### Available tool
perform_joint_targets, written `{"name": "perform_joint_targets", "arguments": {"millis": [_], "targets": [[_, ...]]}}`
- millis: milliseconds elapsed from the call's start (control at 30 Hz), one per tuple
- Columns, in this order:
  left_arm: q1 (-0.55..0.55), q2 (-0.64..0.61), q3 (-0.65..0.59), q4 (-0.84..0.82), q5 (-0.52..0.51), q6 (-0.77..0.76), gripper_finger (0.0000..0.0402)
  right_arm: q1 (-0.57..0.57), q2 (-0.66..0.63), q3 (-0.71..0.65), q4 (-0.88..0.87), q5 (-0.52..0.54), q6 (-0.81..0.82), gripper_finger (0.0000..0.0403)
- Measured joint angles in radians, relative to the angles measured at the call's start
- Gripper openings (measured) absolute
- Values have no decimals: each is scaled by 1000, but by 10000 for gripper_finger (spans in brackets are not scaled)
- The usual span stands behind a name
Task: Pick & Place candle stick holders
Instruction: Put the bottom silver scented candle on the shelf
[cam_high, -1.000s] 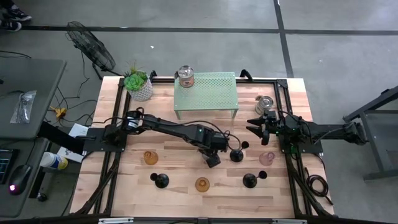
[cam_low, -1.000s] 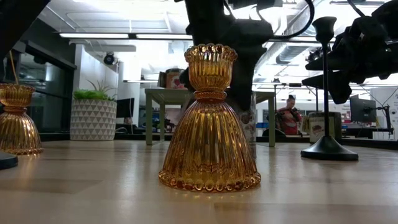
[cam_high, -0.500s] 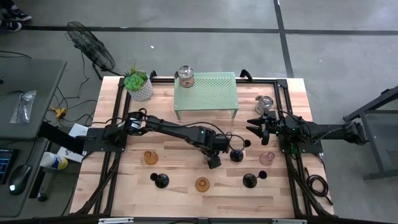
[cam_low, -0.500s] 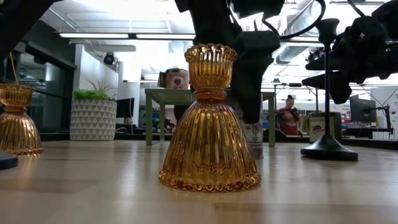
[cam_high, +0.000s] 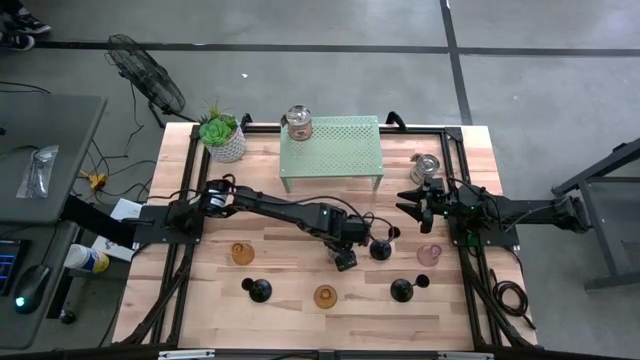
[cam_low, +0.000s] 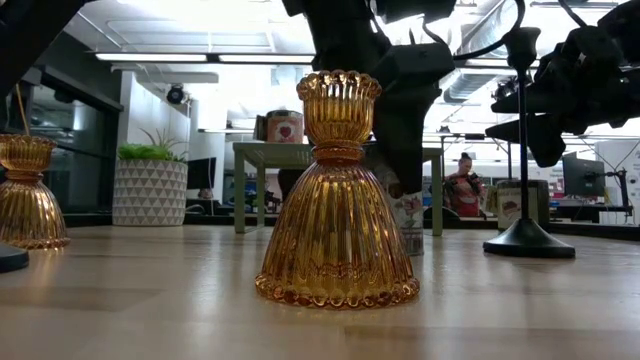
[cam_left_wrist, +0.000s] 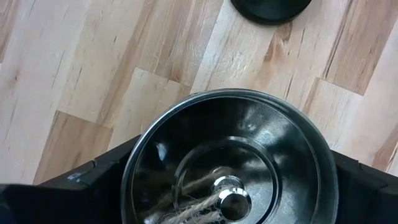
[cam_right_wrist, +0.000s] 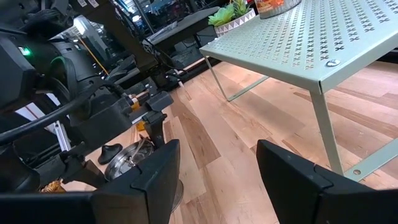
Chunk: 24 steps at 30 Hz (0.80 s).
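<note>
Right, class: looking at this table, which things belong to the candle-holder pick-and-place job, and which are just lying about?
Belongs to the job:
three black stemmed holders with round bases
two amber ribbed glass holders
pale pink glass holder
three glass jars with shiny silver metal lids

Just lying about:
white pot with green plant
pale green perforated metal shelf, though possibly a drop spot
black floor fan

Left hand (cam_high: 346, 259) reaches mid-table, spread wide; right hand (cam_high: 412, 201) waits half-spread.
</note>
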Motion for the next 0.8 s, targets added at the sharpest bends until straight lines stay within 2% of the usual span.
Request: {"name": "perform_joint_targets", "arguments": {"millis": [300, 667, 800], "targets": [[0, -6, 0, -21, -20, -43, 354, 0, 0, 0, 0, 0, 0, 206], [33, -128, 2, -126, 5, -82, 354, 0, 5, 0, -1, 0, 0, 206], [64, -167, 69, -182, 3, -80, 354, 0, 8, 0, 0, 0, 0, 206]]}}
